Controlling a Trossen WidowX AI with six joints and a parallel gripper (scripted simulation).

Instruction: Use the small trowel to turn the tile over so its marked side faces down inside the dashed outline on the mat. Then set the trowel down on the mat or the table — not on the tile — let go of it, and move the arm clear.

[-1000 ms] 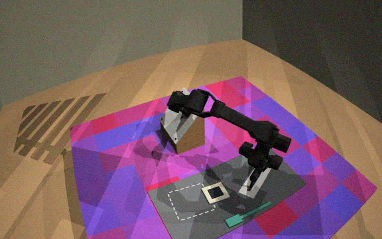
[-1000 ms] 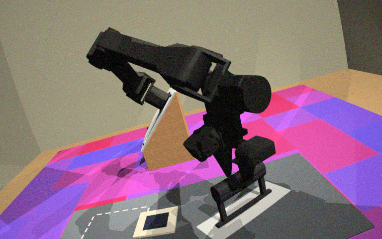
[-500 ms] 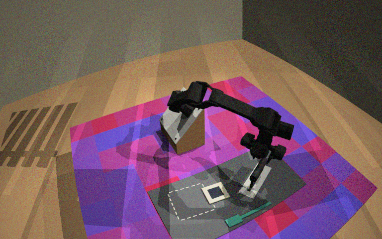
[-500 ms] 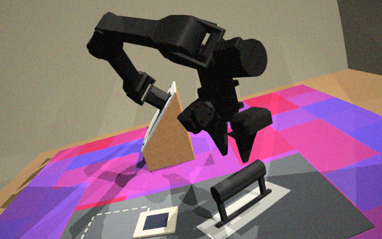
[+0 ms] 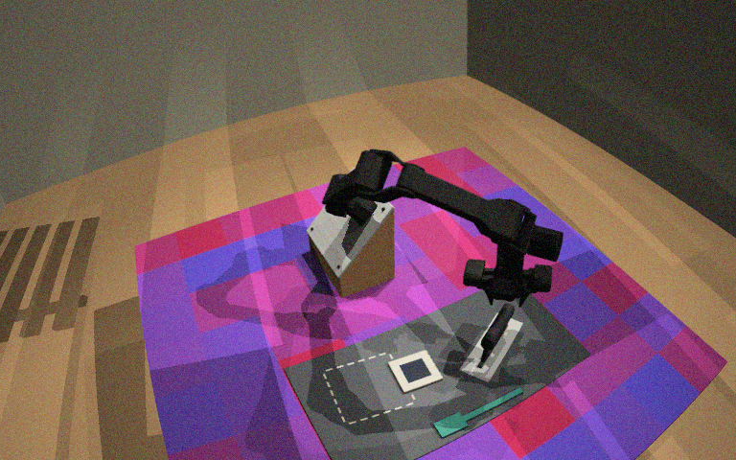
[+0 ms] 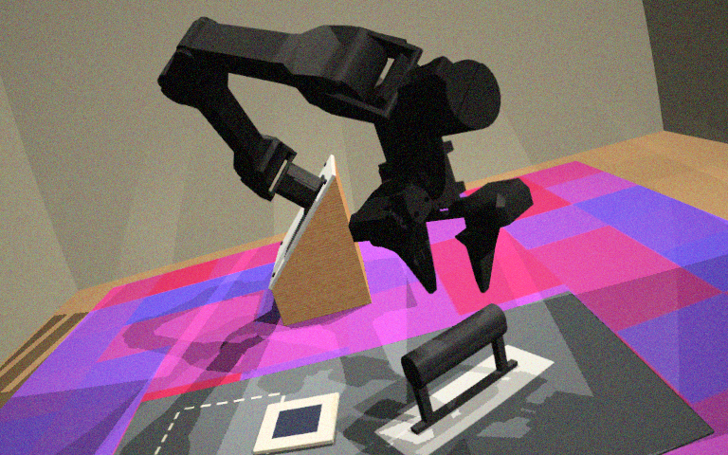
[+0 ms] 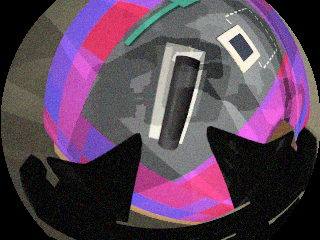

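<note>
Open gripper above the trowel, holding nothing

On the grey mat (image 5: 554, 347): dashed outline (image 5: 337, 399), then the tile (image 5: 415, 371) dark side up at its right edge, the green spatula (image 5: 477, 412) lying flat, and the black-handled trowel (image 6: 458, 343) under the released gripper (image 6: 453, 273).

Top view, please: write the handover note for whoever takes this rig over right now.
End effector: open, holding nothing, hovering above the black bar-handled tool on a white plate, apart from it.
Cream square tile with dark blue mark: flat on the grey mat, mark up, straddling the right corner of the white dashed outline.
Teal flat-bladed tool with long handle: on the mat's near edge; probably a spatula, not the small trowel.
Done: nothing visible on the tile.
Left: pick up the trowel, flip the tile into the outline, put the trowel down off the tile, move clear.
</note>
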